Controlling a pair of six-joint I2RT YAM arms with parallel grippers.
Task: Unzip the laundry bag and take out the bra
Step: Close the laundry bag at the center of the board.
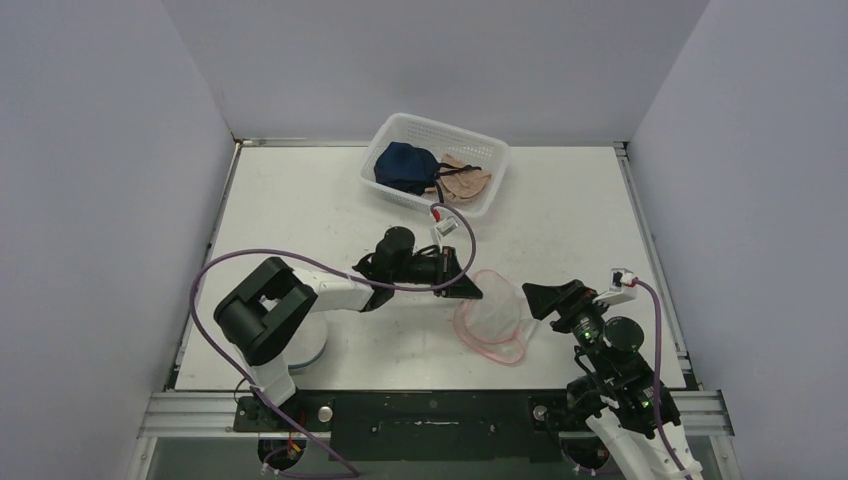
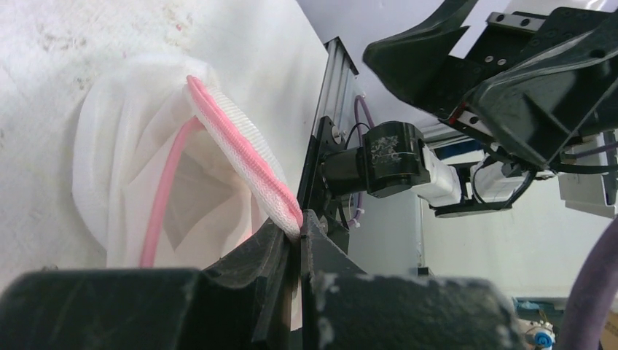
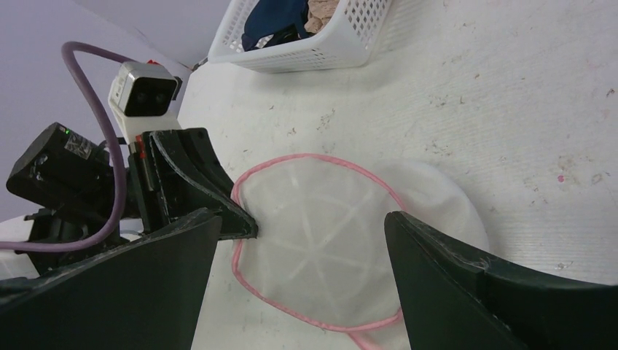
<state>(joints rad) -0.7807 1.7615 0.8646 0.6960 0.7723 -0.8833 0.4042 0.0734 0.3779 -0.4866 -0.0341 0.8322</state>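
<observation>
The left claw (image 2: 299, 232) is pinched shut on the pink-trimmed rim of the laundry bag (image 2: 146, 168), holding that edge raised off the table (image 1: 300, 200). The right claw (image 3: 302, 219) stands wide open beside the bag, pointing at it, and holds nothing. Through the mesh the bag looks empty. A beige bra (image 1: 465, 182) lies in the basket (image 1: 437, 122) at the far side, beside a navy garment (image 1: 405, 165).

The pinch catches only a thin strip of rim, so a tug could slip it free or drag the light bag across the table. The claws stand close together, and a careless reach could knock one against the other or snag the mesh.
</observation>
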